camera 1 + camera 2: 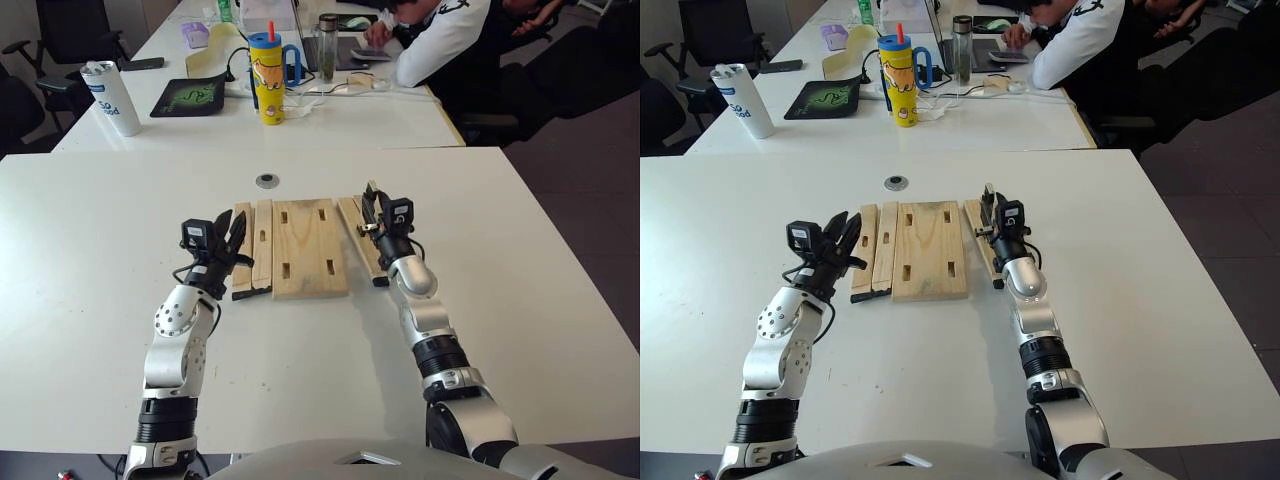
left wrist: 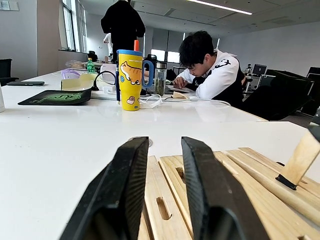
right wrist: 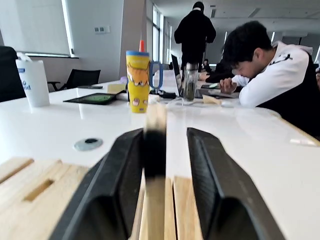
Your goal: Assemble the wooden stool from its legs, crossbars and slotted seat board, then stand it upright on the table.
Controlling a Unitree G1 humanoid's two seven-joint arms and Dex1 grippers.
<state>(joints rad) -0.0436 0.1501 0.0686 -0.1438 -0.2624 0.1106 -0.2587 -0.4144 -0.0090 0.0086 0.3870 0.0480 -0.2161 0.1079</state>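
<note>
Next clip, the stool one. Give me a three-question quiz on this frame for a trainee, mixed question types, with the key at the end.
1. True or false: the seat board already stands upright on the table.
2. Pick one. The left claw is: A) shut on a stool leg; B) open, at the wooden strips lying left of the seat board; C) resting on a cup.
3. Fill in: the top face of the seat board shows ___ slots.

Key
1. False. It lies flat, and only one crossbar is fitted into a leg so far.
2. B.
3. Four.
</note>
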